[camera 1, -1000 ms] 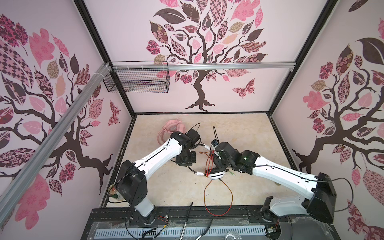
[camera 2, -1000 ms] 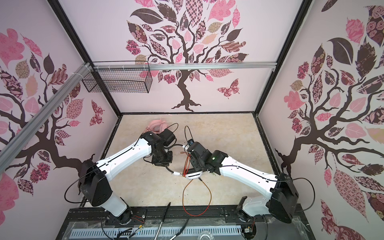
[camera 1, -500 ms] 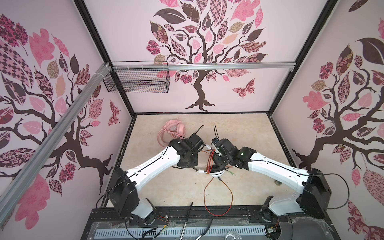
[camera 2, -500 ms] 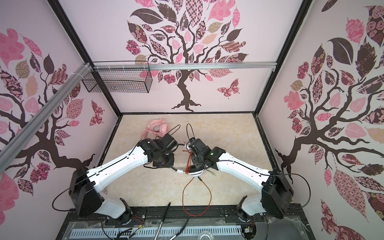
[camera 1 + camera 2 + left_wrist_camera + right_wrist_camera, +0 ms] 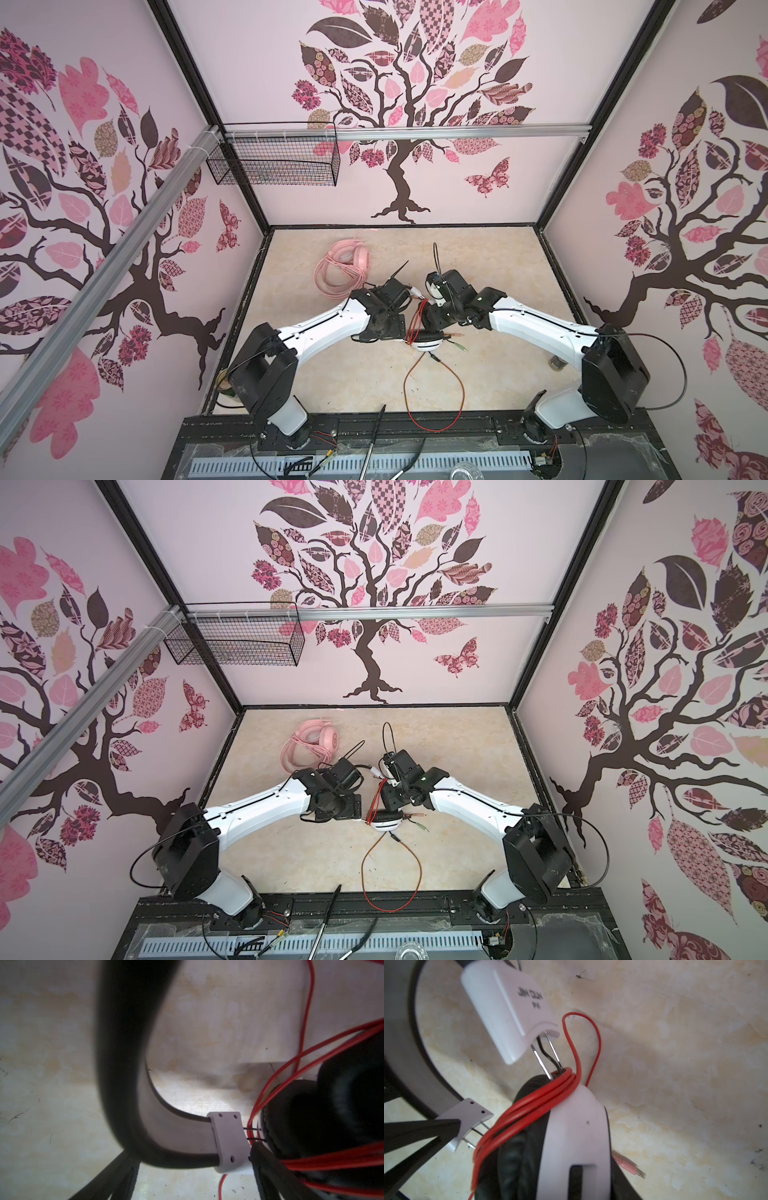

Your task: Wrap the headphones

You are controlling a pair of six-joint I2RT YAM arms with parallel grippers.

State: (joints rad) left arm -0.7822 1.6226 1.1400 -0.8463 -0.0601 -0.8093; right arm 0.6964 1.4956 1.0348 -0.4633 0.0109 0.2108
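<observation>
Ideally, the right gripper [image 5: 430, 332], clamped on the white-and-black headset [image 5: 577, 1126], holds it steady. The left gripper [image 5: 190, 1153], jaws wide and empty, should gather the orange-red cord [image 5: 529, 1109] slack.

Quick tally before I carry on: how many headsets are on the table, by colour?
Pink headset: 1
White-and-black headset: 1
Total: 2

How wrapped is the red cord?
Partly wrapped: several turns of the red cord circle the white-and-black headset at its earcups; a long loop lies loose on the table.
</observation>
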